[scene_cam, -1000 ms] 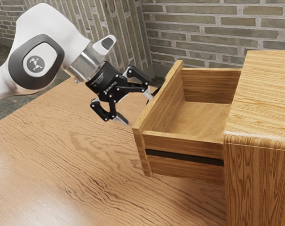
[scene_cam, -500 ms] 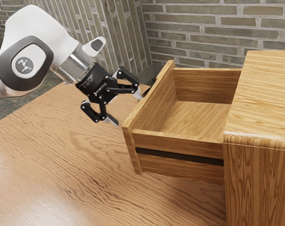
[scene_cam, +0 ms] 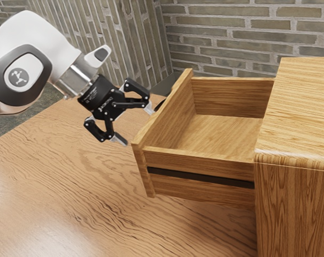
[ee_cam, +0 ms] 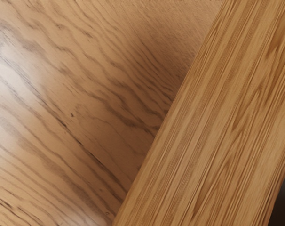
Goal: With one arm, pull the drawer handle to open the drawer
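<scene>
black pincer (scene_cam: 135,125) hangs low over the wooden table (scene_cam: 71,182), tipped forward and aimed at the drawer (scene_cam: 205,171), with its tip right up against the outer face of the drawer's front panel (scene_cam: 164,115). it is pulling the drawer out by the handle (the handle sits on the outer face of that panel, mostly hidden from me). behind the pincer a silver wrist collar (scene_cam: 76,80) joins it to the white arm (scene_cam: 23,69), which rises up and away.

the drawer stands well out of the cabinet (scene_cam: 301,134), open, its wooden floor (scene_cam: 226,134) in plain sight beyond the pincer. a dark strip (scene_cam: 199,178) runs along the drawer's near side wall, lower than the pincer and past it. the cabinet is farther off on the same line, well apart from the pincer, with the drawer between them. beyond the pincer and above it runs a brick wall (scene_cam: 231,27).

in the wrist view, close ahead of the hand, a slanted plank (ee_cam: 217,132) of light wood crosses over the grained table, its grain running along its length.
</scene>
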Robot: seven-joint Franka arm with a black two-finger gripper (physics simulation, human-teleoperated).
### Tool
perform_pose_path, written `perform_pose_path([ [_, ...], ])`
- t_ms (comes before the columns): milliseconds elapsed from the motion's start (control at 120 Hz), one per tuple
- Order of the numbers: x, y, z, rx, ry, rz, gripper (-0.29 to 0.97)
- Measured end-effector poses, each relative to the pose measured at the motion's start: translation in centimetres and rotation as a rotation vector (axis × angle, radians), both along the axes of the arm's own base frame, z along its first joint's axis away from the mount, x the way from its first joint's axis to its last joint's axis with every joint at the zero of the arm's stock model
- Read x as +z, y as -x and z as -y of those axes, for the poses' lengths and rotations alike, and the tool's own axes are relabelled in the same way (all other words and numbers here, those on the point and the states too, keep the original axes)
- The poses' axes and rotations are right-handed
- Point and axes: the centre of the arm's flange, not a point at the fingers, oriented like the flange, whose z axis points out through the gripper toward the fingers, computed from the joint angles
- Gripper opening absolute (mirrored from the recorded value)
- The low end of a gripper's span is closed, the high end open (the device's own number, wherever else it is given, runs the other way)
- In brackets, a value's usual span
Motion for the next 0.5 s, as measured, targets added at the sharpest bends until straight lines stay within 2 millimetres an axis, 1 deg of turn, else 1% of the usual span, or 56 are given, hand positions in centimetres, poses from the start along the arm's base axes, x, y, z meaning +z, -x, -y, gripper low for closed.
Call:
perform_pose_path([
  [108,-0.3,0.1,-0.3,0.003,0.002,-0.004,0.67],
  [233,0.1,0.9,-1.0,0.014,0.003,0.002,0.67],
  [383,0.0,1.2,-1.2,0.015,0.005,0.001,0.67],
  [500,-0.2,1.4,-1.7,0.019,0.014,0.000,0.66],
])
